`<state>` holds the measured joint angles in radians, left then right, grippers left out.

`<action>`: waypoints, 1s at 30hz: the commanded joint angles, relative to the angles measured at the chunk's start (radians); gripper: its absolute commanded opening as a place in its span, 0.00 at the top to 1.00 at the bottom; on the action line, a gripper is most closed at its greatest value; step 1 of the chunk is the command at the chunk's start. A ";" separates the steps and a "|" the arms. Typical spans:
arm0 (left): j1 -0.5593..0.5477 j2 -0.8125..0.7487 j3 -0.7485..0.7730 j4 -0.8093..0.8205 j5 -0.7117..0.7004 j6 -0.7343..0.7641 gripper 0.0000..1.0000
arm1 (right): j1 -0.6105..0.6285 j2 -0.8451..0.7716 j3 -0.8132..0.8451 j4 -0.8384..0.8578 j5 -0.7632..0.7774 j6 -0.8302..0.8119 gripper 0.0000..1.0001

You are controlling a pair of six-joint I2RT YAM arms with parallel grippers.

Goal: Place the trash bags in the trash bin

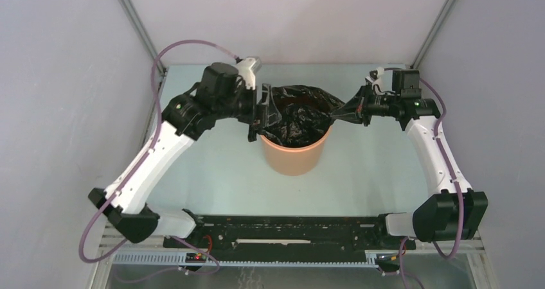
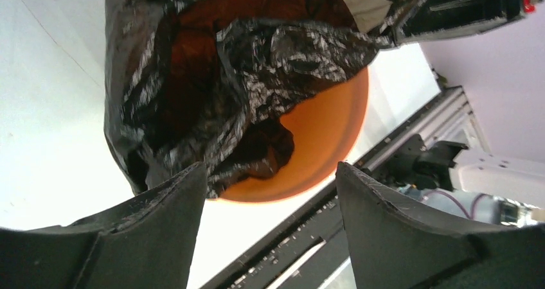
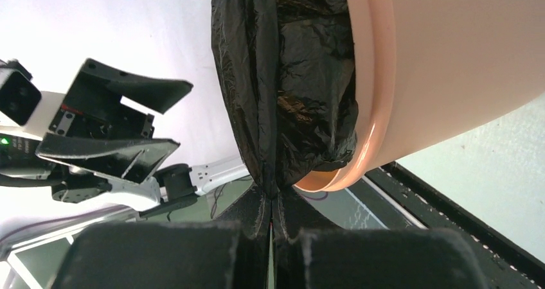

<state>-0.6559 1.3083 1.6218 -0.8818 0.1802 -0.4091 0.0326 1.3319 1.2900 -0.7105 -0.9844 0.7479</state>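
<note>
Trash bag (image 1: 297,117) sits bunched inside the orange trash bin (image 1: 294,158) at mid-tabletop (image 1: 366,173), one corner stretched out over the right rim. Right hand (image 1: 349,113) pinches that corner. Left hand (image 1: 262,114) stands spread at the left rim, gripping nothing.

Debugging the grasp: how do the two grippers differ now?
The left gripper is open, holding nothing; the right gripper is shut on a twisted end of the trash bag. The left is at the trash bin rim; the right, off its opposite side. Both face the bin.
</note>
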 commanded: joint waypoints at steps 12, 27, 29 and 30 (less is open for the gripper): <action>-0.051 0.295 0.229 -0.064 -0.029 0.142 0.37 | -0.024 -0.018 0.003 0.021 -0.070 -0.030 1.00; -0.070 0.234 0.158 -0.060 -0.095 0.136 0.99 | -0.025 -0.015 0.003 -0.008 -0.066 -0.032 1.00; -0.071 0.195 0.122 -0.050 -0.083 0.140 1.00 | -0.025 -0.021 0.003 -0.024 -0.057 -0.049 1.00; -0.072 0.168 0.099 -0.039 -0.069 0.139 1.00 | -0.025 -0.022 0.003 -0.043 -0.047 -0.065 1.00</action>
<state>-0.7185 1.5997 1.7725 -0.9524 0.1062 -0.2863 0.0135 1.3319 1.2892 -0.7166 -1.0298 0.7319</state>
